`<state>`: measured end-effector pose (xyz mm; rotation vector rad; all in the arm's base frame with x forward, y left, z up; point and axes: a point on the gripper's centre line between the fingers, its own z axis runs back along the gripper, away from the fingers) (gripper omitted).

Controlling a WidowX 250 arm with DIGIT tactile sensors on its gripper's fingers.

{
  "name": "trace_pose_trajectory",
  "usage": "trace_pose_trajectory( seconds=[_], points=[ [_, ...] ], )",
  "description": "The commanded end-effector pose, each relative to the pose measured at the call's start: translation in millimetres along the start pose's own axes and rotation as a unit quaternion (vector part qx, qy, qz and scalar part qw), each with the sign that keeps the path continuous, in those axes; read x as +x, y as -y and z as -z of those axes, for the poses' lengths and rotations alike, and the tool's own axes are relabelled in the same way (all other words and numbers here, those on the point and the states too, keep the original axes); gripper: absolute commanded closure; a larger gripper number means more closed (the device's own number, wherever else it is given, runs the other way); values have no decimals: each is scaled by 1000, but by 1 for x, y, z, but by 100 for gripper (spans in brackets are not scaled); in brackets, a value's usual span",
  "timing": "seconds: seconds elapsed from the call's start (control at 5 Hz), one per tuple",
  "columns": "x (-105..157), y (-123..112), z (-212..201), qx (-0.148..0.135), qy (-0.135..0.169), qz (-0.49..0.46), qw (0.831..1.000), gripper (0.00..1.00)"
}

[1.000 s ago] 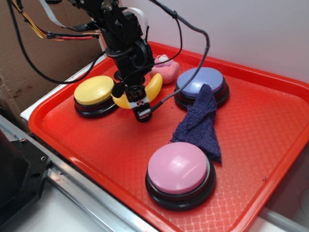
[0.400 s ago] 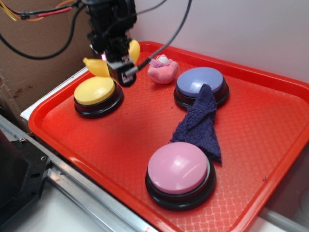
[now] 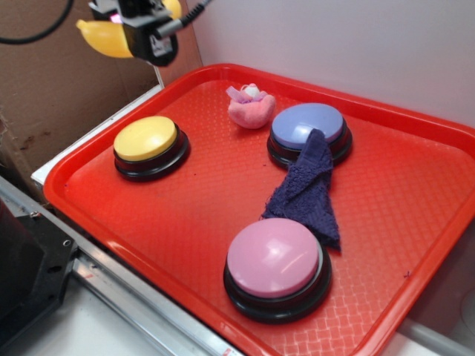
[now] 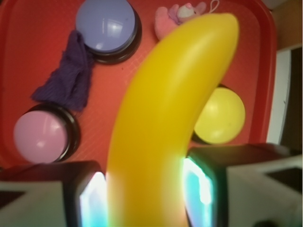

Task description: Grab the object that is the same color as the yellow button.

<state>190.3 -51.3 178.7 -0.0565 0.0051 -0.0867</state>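
Observation:
My gripper (image 3: 137, 33) is high at the top left of the exterior view, above and behind the tray's left corner, shut on the yellow toy banana (image 3: 104, 37). In the wrist view the banana (image 4: 165, 118) fills the middle, clamped between both fingers (image 4: 92, 198) of the gripper (image 4: 147, 198). The yellow button (image 3: 145, 139) sits on its black base at the tray's left, well below the gripper; from the wrist camera the yellow button (image 4: 222, 116) shows to the banana's right.
A red tray (image 3: 185, 215) holds a lavender-blue button (image 3: 308, 124), a pink button (image 3: 274, 257), a dark blue cloth (image 3: 304, 189) and a pink plush toy (image 3: 250, 107). Brown cardboard (image 3: 44, 89) stands at the left, a white wall behind.
The gripper rose from the tray beside the yellow button, lifting the banana up and to the left, and now holds it high above the tray's left edge.

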Motion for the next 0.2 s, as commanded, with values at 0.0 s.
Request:
trace_pose_trajectory(
  seconds=[0.0],
  points=[
    [-4, -5, -34, -7, 59, -27, 998, 100]
  ],
)
